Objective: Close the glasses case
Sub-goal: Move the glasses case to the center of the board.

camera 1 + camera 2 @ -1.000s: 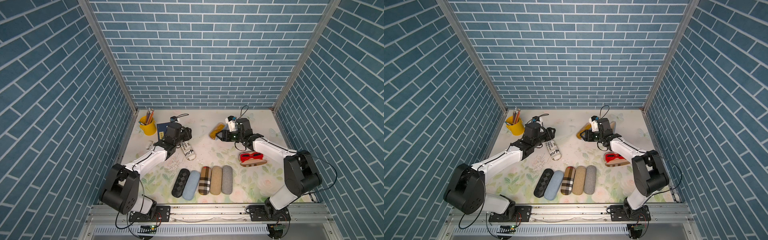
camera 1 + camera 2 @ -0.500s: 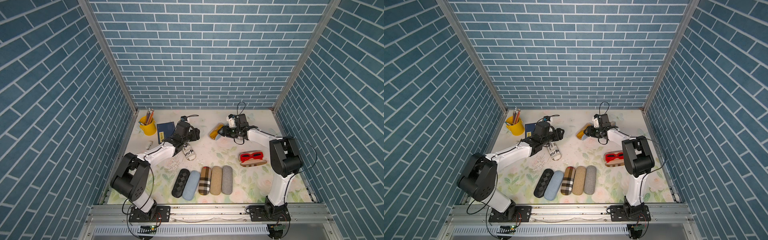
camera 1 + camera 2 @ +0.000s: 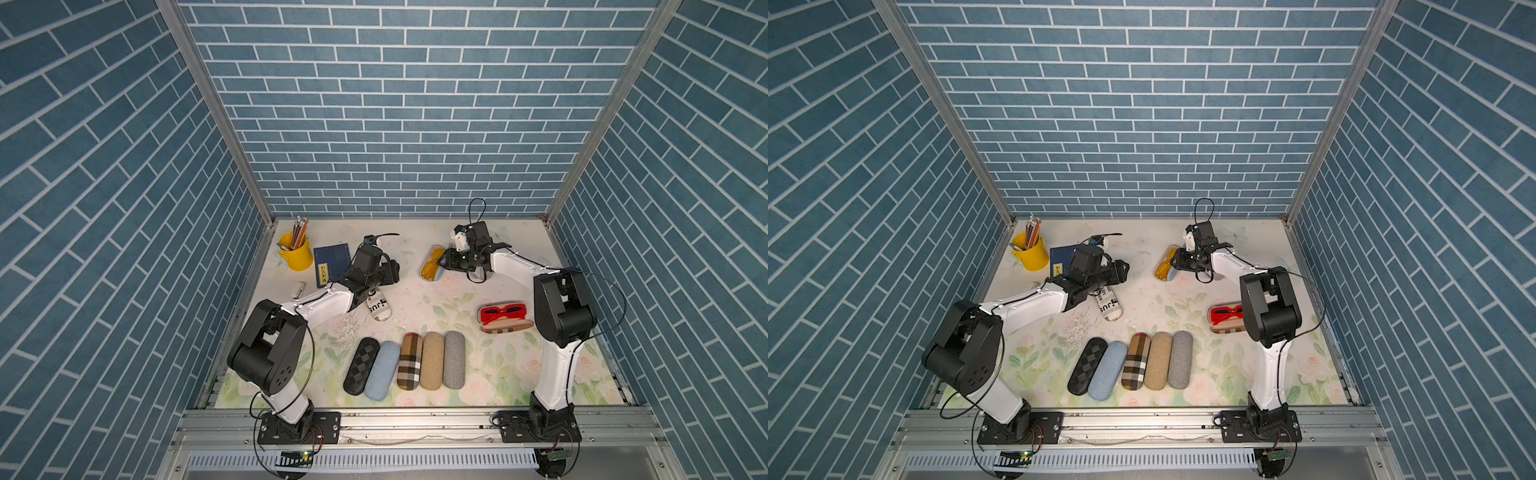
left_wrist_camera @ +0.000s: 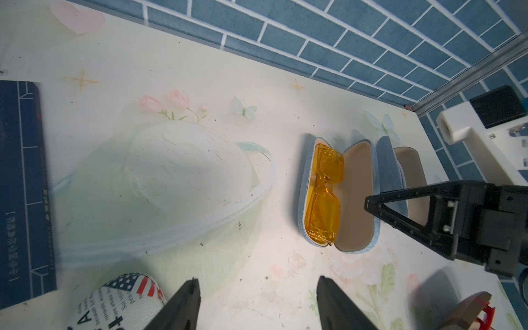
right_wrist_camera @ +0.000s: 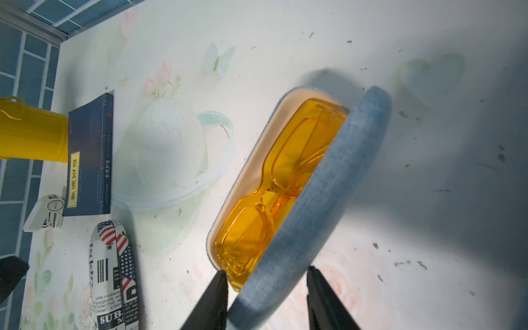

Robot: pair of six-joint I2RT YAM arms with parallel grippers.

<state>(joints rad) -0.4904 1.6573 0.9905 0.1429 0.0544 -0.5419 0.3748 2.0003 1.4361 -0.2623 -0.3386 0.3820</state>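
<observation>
- The glasses case (image 4: 357, 194), covered in pale blue denim, lies open on the table (image 3: 415, 291). In both top views it sits just right of the middle of the frame, slanted.
- Yellow glasses (image 5: 297, 148) rest in its base.
- In the right wrist view the lid (image 5: 328, 185) stands half raised. Its denim outside faces the camera and hides one long side of the glasses.
- The right gripper (image 5: 267, 271) is at the lower middle of the right wrist view. Its jaws are partway apart, one on each side of the lid's near end.
- The lid fills almost the whole gap. Whether the jaws press on it cannot be told.
- The left gripper (image 4: 257, 281) shows at the bottom edge of the left wrist view, its jaws wide with only bare table between them.
- In a top view the left gripper sits left of centre, well apart from the glasses case and turned toward it.
- A closed newsprint case (image 3: 379, 307) with a flag print lies partly under the left arm's wrist.
- A blue book (image 3: 332, 262) and a yellow cup (image 3: 296, 257) of pencils stand just beside each other, further to the left.
- A small white object (image 3: 300, 289) lies below them; what it is cannot be told.
- Five closed cases lie side by side in a row at lower centre: black checked (image 3: 361, 365), light blue (image 3: 384, 370), plaid (image 3: 409, 359), tan (image 3: 433, 359) and grey (image 3: 454, 359).
- Another open case with red glasses (image 3: 505, 313) lies right of centre, beside the right arm's elbow.
</observation>
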